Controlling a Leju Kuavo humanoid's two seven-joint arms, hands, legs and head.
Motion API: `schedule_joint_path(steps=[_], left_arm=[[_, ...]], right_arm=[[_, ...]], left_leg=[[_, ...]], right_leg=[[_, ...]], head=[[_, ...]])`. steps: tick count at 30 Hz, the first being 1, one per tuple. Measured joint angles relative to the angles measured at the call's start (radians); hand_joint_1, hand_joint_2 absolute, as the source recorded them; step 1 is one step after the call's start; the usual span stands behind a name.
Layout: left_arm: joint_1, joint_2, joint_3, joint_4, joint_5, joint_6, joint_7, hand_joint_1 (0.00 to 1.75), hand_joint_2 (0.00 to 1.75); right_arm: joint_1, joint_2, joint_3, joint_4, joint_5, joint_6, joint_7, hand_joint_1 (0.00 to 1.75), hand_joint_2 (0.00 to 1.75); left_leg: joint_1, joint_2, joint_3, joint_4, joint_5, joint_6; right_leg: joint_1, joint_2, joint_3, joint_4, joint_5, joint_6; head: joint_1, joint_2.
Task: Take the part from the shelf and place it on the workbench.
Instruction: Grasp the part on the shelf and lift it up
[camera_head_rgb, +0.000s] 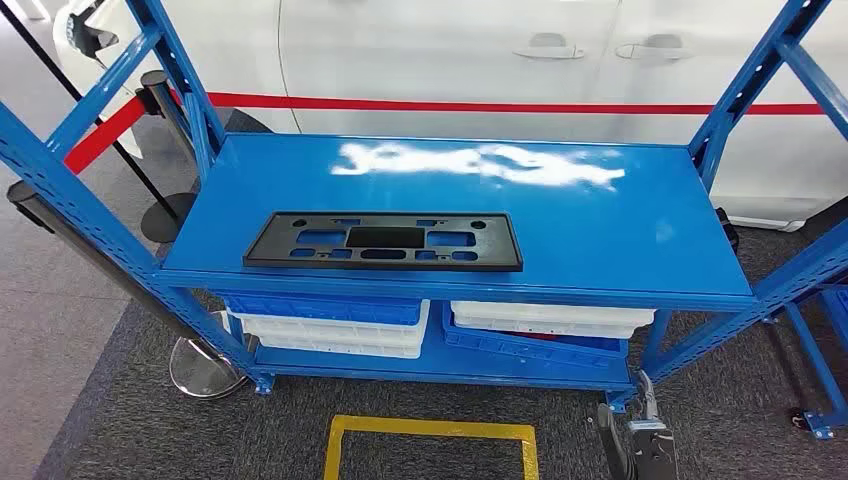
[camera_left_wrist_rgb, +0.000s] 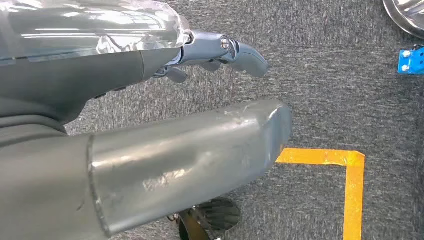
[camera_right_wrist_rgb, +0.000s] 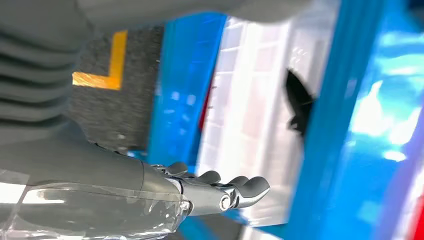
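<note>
The black part (camera_head_rgb: 383, 241) lies flat on the blue shelf (camera_head_rgb: 600, 230), toward its front edge and left of centre, long side running along that edge, nothing touching it. It's a flat rectangular plate with cut-out slots, and the rest of the shelf top around it carries just a bright glare patch further back. Below it, on the lower level, sit stacked bins: a blue one over white ones on the left (camera_head_rgb: 330, 325), and a white one (camera_head_rgb: 550, 317) over a tilted blue tray (camera_head_rgb: 530, 345) on the right. Blue perforated uprights (camera_head_rgb: 60, 190) frame the shelf on both sides. Behind it a red barrier belt (camera_head_rgb: 500, 106) stretches across in front of a white car (camera_head_rgb: 450, 50), with a black stanchion post (camera_head_rgb: 160, 110) at the back left and another post's chrome base (camera_head_rgb: 205, 370) by the shelf's front left leg. On the grey carpet in front there's a yellow tape square (camera_head_rgb: 430, 435). The right hand (camera_right_wrist_rgb: 220, 192) hangs low beside the shelf frame, fingers stretched out and apart, holding nothing, with the white bins just beyond it. The left hand (camera_left_wrist_rgb: 220, 55) hangs over the carpet near a corner of the yellow tape, fingers loosely extended, thumb apart, also holding nothing.
</note>
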Motion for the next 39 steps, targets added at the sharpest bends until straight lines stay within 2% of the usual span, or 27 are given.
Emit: schedule_joint_path(steps=[2,16,20,23,25,27,29,31,32,35,36,37,38,39], left_arm=[[0.000,0.000,0.003,0.001,-0.010,0.000,-0.001,0.00,0.00],[-0.005,-0.006,0.045,0.010,-0.123,0.001,-0.005,0.00,0.00],[-0.006,-0.007,0.060,0.017,-0.154,0.001,-0.006,0.00,0.00],[-0.008,-0.007,0.071,0.022,-0.181,0.000,-0.007,0.00,0.00],[-0.008,-0.008,0.080,0.025,-0.201,-0.001,-0.007,0.00,0.00],[-0.009,-0.009,0.091,0.028,-0.222,-0.003,-0.007,0.00,0.00],[-0.010,-0.009,0.101,0.030,-0.240,-0.005,-0.007,0.00,0.00],[-0.010,-0.012,0.111,0.032,-0.257,-0.006,-0.005,0.00,0.00],[-0.011,-0.014,0.115,0.032,-0.264,-0.007,-0.004,0.00,0.00],[-0.011,-0.017,0.124,0.033,-0.274,-0.008,-0.002,0.00,0.00],[-0.011,-0.018,0.127,0.033,-0.276,-0.008,-0.001,0.00,0.00],[-0.011,-0.019,0.130,0.033,-0.279,-0.008,-0.001,0.00,0.00],[-0.011,-0.021,0.133,0.033,-0.283,-0.008,-0.001,0.00,0.00],[-0.011,-0.022,0.137,0.033,-0.287,-0.009,-0.001,0.00,0.00]], right_arm=[[0.001,-0.007,0.031,-0.028,0.020,-0.002,-0.003,0.00,0.00],[0.003,-0.100,0.422,-0.348,0.254,-0.033,-0.014,0.00,0.00],[0.002,-0.134,0.535,-0.434,0.316,-0.041,-0.016,0.00,1.75],[0.002,-0.155,0.620,-0.491,0.362,-0.048,-0.008,0.00,1.75],[0.002,-0.162,0.668,-0.520,0.378,-0.053,0.017,0.00,0.87],[0.006,-0.163,0.699,-0.537,0.369,-0.055,0.056,0.00,0.87],[0.016,-0.162,0.712,-0.545,0.341,-0.056,0.092,0.00,1.75],[0.027,-0.161,0.715,-0.548,0.327,-0.061,0.128,0.00,1.75],[0.029,-0.161,0.715,-0.548,0.334,-0.067,0.144,0.00,1.75],[0.037,-0.160,0.714,-0.547,0.411,-0.091,0.180,0.00,1.75],[0.039,-0.159,0.714,-0.547,0.446,-0.099,0.190,0.00,1.75],[0.041,-0.158,0.714,-0.546,0.483,-0.108,0.201,0.00,1.75],[0.042,-0.158,0.714,-0.546,0.520,-0.116,0.212,0.00,1.75],[0.041,-0.157,0.714,-0.545,0.557,-0.124,0.224,0.00,1.75]], left_leg=[[0.000,0.000,0.000,0.000,0.000,0.000],[0.000,0.000,0.000,0.000,0.000,0.000],[-0.001,0.000,0.000,0.001,0.000,0.000],[-0.004,0.000,-0.001,0.004,-0.002,0.003],[-0.005,0.000,-0.002,0.005,-0.003,0.005],[-0.006,0.000,-0.003,0.007,-0.004,0.008],[-0.006,0.000,-0.003,0.004,-0.001,0.014],[0.001,0.002,0.005,-0.012,0.009,0.025],[0.005,0.004,0.008,-0.020,0.015,0.030],[0.007,0.006,0.008,-0.024,0.018,0.034],[0.007,0.006,0.008,-0.024,0.018,0.034],[0.007,0.005,0.010,-0.024,0.016,0.032],[0.007,0.004,0.013,-0.023,0.014,0.030],[0.007,0.002,0.017,-0.022,0.011,0.026]], right_leg=[[0.000,0.000,0.000,0.000,0.000,0.000],[0.000,0.000,0.000,0.000,0.000,0.000],[-0.001,0.000,0.000,-0.001,0.000,0.000],[-0.004,0.000,0.000,-0.003,0.001,0.002],[-0.004,0.000,0.000,-0.003,0.001,0.003],[-0.006,0.000,0.000,-0.003,0.003,0.006],[-0.006,0.000,0.002,-0.008,0.005,0.012],[-0.004,0.000,-0.002,0.005,-0.008,0.018],[-0.003,0.000,-0.016,0.034,-0.027,0.019],[-0.003,0.000,-0.104,0.208,-0.109,0.022],[-0.004,0.000,-0.126,0.248,-0.116,0.023],[-0.004,0.000,-0.130,0.252,-0.102,0.023],[-0.004,0.000,-0.116,0.216,-0.070,0.022],[-0.005,0.000,-0.086,0.153,-0.029,0.019]], head=[[0.000,0.000],[0.000,0.000],[0.000,0.000],[0.000,0.000],[0.000,0.000],[0.000,0.000],[-0.001,0.000],[0.001,0.000],[0.002,0.000],[0.005,0.000],[0.004,0.000],[0.005,0.000],[0.005,0.000],[0.005,0.000]])
